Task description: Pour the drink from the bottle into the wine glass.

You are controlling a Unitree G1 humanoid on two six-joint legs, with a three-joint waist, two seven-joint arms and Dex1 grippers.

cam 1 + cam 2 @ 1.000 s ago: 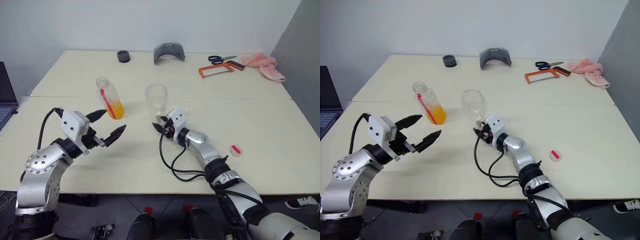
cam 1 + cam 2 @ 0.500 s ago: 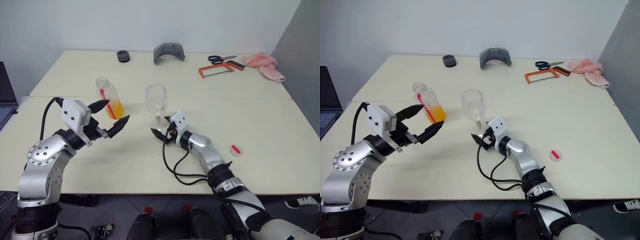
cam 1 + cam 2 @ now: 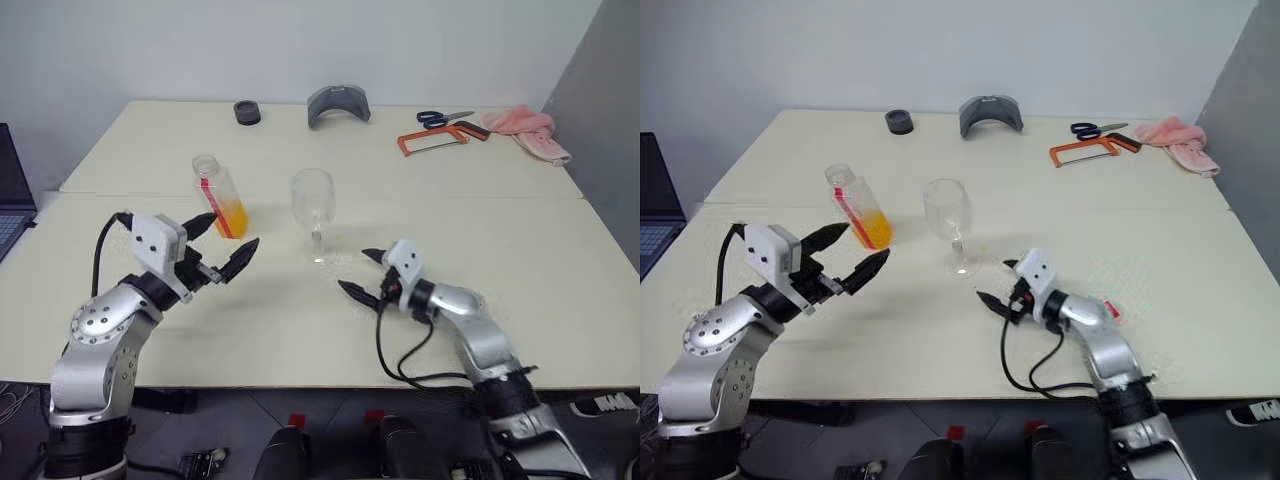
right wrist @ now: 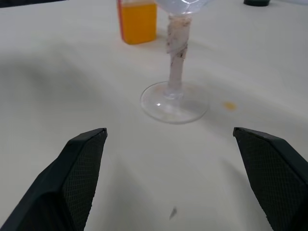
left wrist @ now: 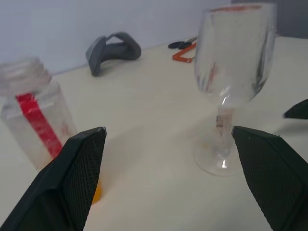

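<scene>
Bottle point(image 3: 220, 195) stands uncapped, mouth up; wine glass point(image 3: 313, 210) stands upright. My right hand point(image 3: 368, 272) has drawn back from the stem, fingers spread; left hand point(image 3: 222, 246) spread too.

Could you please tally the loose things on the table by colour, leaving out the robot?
Clear: 3, the bottle, the wine glass and the round lid with red tape.
Grey or black: 2, headset, roll.
Orange: 1, hacksaw.
Blue-handled: 1, scissors.
Pink: 1, cloth.
Total: 8.
</scene>
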